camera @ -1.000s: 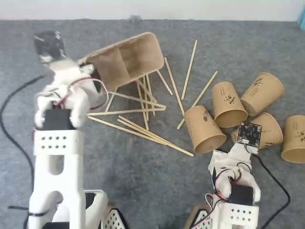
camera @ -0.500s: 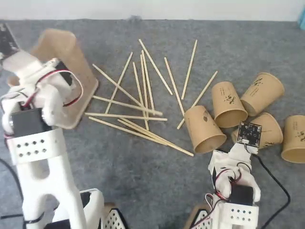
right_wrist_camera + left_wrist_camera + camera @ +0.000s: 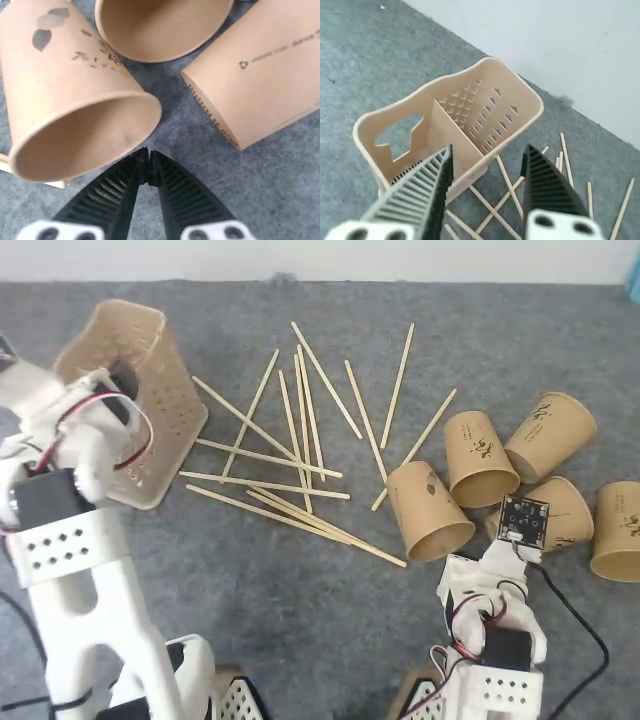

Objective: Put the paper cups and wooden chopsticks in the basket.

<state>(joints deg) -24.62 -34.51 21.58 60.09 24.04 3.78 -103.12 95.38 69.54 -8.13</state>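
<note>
Beige perforated plastic basket (image 3: 165, 410) sits upper left; pale wooden chopsticks (image 3: 265, 486) lie scattered mid-frame; five brown paper cups (image 3: 430, 510) lie toppled at right.

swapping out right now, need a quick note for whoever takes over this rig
Left claw: open, right by the beige perforated plastic basket, gripping nothing.
Right claw: shut, empty, close to the brown paper cups.
The basket stands on the grey mat on the left arm's side; both compartments look empty.
The thin wooden chopsticks lie scattered on the mat between basket and cups. Five cups lie on their sides on the right arm's side.
Done: nothing in the basket yet.
Left: all cups and all chopsticks.
</note>
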